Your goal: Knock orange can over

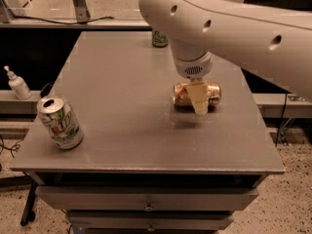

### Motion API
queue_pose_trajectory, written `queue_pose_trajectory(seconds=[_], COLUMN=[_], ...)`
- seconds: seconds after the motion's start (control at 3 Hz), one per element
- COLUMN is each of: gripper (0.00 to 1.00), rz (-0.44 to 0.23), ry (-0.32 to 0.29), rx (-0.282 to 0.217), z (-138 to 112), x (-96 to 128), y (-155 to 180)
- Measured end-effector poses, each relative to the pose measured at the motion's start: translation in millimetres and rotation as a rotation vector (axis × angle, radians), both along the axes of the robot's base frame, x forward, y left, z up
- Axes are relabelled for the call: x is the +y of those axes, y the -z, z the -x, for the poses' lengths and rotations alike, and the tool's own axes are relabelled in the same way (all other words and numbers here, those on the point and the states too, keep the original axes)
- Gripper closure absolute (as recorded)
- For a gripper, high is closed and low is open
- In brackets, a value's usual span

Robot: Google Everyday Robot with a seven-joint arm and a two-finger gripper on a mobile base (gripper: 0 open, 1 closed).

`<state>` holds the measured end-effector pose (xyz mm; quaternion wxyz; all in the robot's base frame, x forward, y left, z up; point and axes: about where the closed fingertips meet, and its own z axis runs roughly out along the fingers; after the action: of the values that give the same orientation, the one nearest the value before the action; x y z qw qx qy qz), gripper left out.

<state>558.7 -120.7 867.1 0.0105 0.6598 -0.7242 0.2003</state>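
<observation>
The orange can [212, 93] lies on its side on the grey table [122, 111], right of the middle, its long axis running left to right. My gripper [199, 100] hangs from the big white arm straight over the can's middle. Its pale tip points down in front of the can and hides the can's centre.
A white-and-green can [60, 123] stands upright near the front left corner. A dark green can [159, 38] stands at the far edge, partly behind the arm. A small white bottle [17, 84] sits on a shelf to the left. Drawers run under the table front.
</observation>
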Motion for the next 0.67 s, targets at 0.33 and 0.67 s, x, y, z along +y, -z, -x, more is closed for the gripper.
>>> queue_pose_trajectory(seconds=[0.33,0.67], gripper=[0.00,0.00], rz=[-0.026,-0.063], ry=[-0.005,0.004], rx=[-0.007,-0.018], z=[6.4,8.2], x=[6.0,7.0], y=[-7.7,-16.9])
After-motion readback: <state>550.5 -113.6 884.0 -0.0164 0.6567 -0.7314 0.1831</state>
